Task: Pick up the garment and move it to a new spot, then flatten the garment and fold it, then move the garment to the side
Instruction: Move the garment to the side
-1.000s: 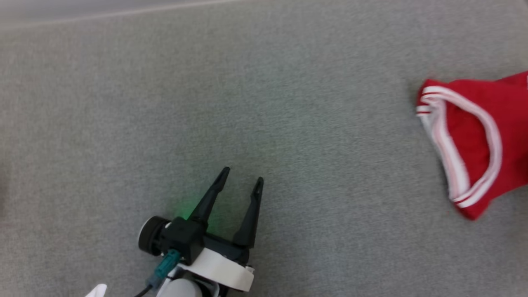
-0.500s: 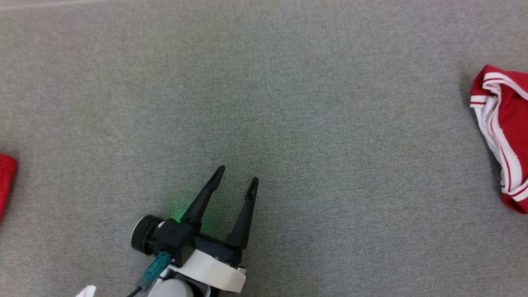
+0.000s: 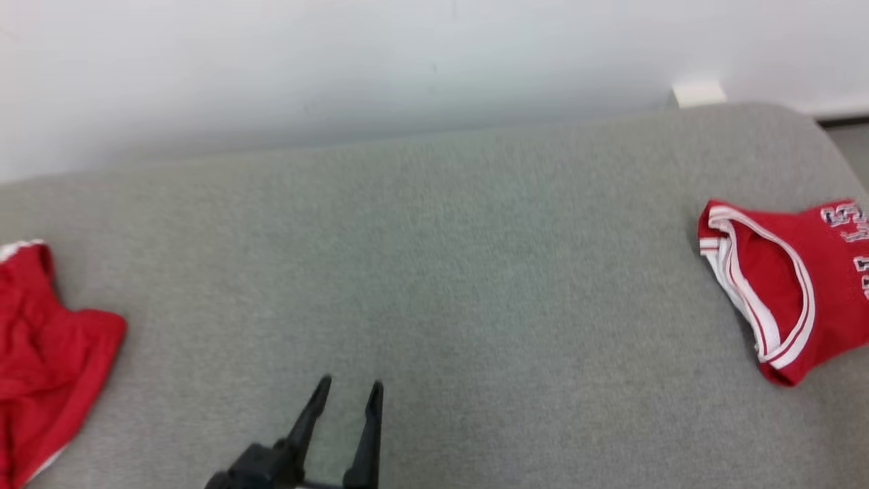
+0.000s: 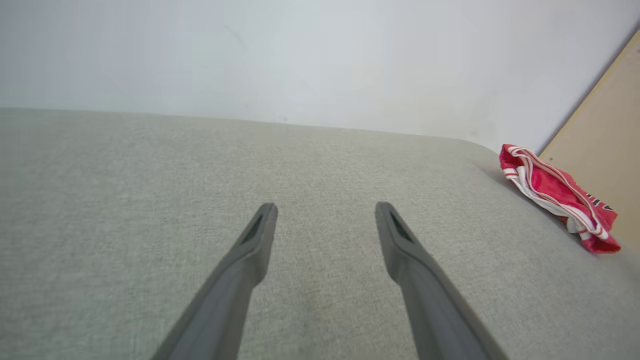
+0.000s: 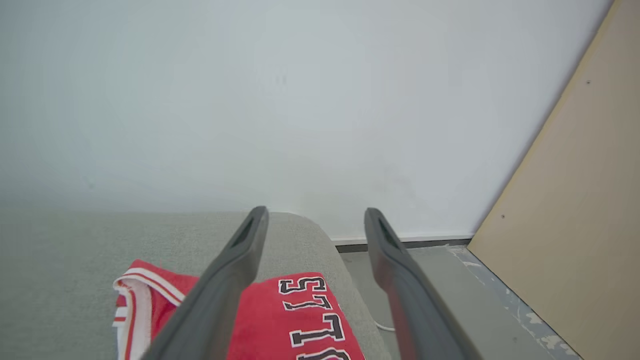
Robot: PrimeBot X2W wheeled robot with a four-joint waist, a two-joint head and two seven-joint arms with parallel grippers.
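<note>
The jersey (image 3: 815, 285), red with white trim and dark lettering, lies folded on the grey cushion (image 3: 434, 258) near its rounded right corner. It sits below the right jaws, partly behind their left finger. Those jaws stand wide apart with nothing between them, and their right finger (image 5: 397, 280) reaches out past the cushion's edge over the floor (image 5: 440, 290). The left jaws are also apart and empty, fingers (image 3: 370, 428) over bare cushion. The jersey is well off to their right and a crumpled red cloth (image 3: 47, 367) well off to their left. A white wall (image 3: 407, 68) rises beyond both pairs of jaws. A tan board (image 5: 575, 200) stands right of the right jaws.
</note>
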